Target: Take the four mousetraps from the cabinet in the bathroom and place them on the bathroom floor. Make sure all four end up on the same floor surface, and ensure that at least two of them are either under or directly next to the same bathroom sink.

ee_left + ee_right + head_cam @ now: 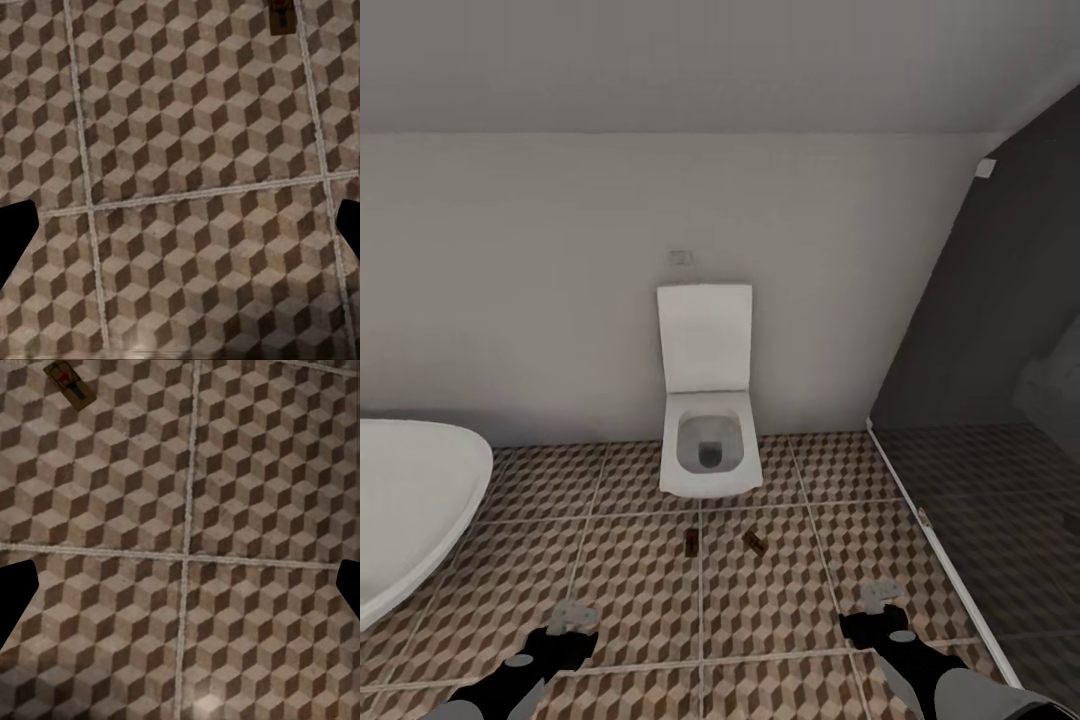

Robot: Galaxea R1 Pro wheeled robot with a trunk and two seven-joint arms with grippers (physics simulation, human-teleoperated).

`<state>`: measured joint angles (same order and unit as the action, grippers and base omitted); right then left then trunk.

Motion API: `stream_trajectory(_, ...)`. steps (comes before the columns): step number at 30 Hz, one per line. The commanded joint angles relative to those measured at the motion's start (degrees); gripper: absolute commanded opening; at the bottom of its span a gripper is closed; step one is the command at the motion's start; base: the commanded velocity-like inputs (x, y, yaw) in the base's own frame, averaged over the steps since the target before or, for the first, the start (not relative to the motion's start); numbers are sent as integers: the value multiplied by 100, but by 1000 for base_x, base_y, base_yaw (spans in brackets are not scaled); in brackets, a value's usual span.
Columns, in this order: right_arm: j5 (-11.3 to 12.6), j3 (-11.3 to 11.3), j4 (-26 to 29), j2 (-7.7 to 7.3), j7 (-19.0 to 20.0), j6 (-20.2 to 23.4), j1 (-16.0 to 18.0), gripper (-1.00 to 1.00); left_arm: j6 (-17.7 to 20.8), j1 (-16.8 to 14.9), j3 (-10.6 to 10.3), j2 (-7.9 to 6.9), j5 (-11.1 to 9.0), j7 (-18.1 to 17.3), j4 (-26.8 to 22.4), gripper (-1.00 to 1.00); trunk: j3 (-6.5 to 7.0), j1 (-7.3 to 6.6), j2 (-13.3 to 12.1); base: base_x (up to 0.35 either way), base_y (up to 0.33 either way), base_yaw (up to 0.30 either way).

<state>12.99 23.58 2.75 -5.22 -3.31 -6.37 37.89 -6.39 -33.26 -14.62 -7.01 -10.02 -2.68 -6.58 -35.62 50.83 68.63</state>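
Note:
Two mousetraps lie flat on the bathroom floor (640, 570) in front of the toilet: one mousetrap (691, 541) on the left and a second mousetrap (755, 543) just right of it. The left wrist view catches a mousetrap (280, 16) at the frame's edge, and the right wrist view shows a mousetrap (69, 382) with its red mark. My left gripper (572, 618) and right gripper (879, 598) hang low over the tiles, both open and empty, well short of the traps. The cabinet and the bathroom sink are out of view.
A white toilet (708, 430) with its lid up stands against the back wall. The white bathtub (410, 500) fills the left side. A dark glass shower screen (980, 420) with a white floor rail closes off the right.

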Motion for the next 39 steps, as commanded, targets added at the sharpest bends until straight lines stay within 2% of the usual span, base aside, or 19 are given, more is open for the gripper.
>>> stream_trajectory(1, 55, 50, -13, -1, -9, -31, -2, 100, -71, -5, -43, 1, -60, -19, 91, 100, 24, -23, -39, 0, 0, 0)
stream_trajectory(8, 98, 52, -54, -55, 4, -143, -30, 100, -615, -5, -42, 15, -60, -22, 705, 100, 212, -176, -320, 0, 0, 0)
stream_trajectory(10, 166, 56, -60, -69, 5, -236, -39, 100, -840, -5, -42, 20, -61, -22, 922, 100, 266, -220, -400, 0, 0, 0)
stream_trajectory(13, 241, 58, -69, -71, 5, -291, -46, 100, -969, 0, -42, 24, -61, -20, 1021, 100, 347, -286, -520, 0, 0, 0)
stream_trajectory(23, 422, 59, -145, -48, 5, -332, -82, 100, -1059, 32, -41, 24, -68, -41, 1092, 100, 616, -506, -921, 0, 0, 0)
stream_trajectory(30, 659, 59, -147, -24, 13, -338, -243, 100, -1065, 66, -38, 25, -72, -78, 1097, 100, 804, -660, -1202, 0, 0, 0)
stream_trajectory(39, 733, 59, -146, 12, 47, -339, -279, 100, -1095, 87, -34, 25, -82, -73, 1098, 100, 1046, -857, -1563, 0, 0, 0)
